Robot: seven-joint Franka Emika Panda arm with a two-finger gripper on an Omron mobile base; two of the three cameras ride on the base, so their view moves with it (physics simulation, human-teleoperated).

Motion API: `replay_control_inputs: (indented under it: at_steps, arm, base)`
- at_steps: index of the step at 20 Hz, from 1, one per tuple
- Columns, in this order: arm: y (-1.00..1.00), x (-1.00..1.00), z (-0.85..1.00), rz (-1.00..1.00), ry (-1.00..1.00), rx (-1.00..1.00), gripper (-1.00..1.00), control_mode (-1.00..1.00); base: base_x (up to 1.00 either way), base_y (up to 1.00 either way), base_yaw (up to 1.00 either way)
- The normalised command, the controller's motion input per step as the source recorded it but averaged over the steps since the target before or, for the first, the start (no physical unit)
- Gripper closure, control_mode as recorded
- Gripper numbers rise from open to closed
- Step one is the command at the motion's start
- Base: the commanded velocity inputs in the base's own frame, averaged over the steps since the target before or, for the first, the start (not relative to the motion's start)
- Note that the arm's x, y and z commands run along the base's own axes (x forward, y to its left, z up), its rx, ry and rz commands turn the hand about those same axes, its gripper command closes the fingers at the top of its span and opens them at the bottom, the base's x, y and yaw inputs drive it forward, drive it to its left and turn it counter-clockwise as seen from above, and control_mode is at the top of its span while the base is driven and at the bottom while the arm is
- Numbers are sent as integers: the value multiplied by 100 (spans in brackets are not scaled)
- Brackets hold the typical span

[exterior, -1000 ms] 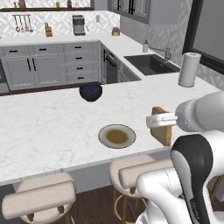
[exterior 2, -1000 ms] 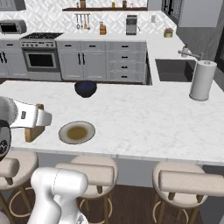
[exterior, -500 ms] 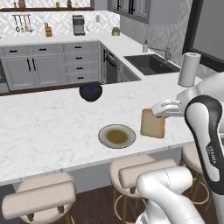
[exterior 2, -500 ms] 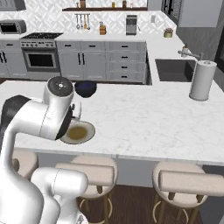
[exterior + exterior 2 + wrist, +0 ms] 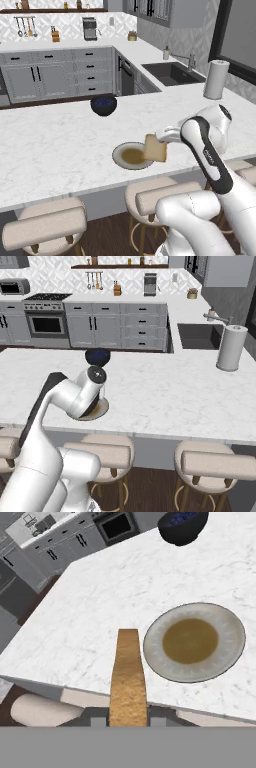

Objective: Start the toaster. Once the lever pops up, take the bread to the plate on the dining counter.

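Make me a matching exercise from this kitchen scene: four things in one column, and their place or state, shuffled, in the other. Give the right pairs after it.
Things
1. bread
2. plate
3. bowl
4. paper towel roll

Places or states
A. stands upright by the sink
B. held on edge in the gripper, in the air beside the plate
C. lies flat near the front edge of the dining counter, nothing on it yet
D. dark blue, toward the counter's far edge

Pairs: 1-B, 2-C, 3-D, 4-A
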Motion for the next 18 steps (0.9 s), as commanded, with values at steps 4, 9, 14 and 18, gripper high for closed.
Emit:
replay_control_inputs:
  at_steps: [4,9,14,18]
  arm:
    - [0,100,-30,4,22,8,100,-100]
    - [16,99,-9,0,19,0,100,-100]
    - [9,50,-3,0,8,6,100,-100]
    - [16,6,-28,0,-4,10,100,-100]
  base:
    - [0,0,0]
    - [0,0,0]
    - [0,0,0]
    - [0,0,0]
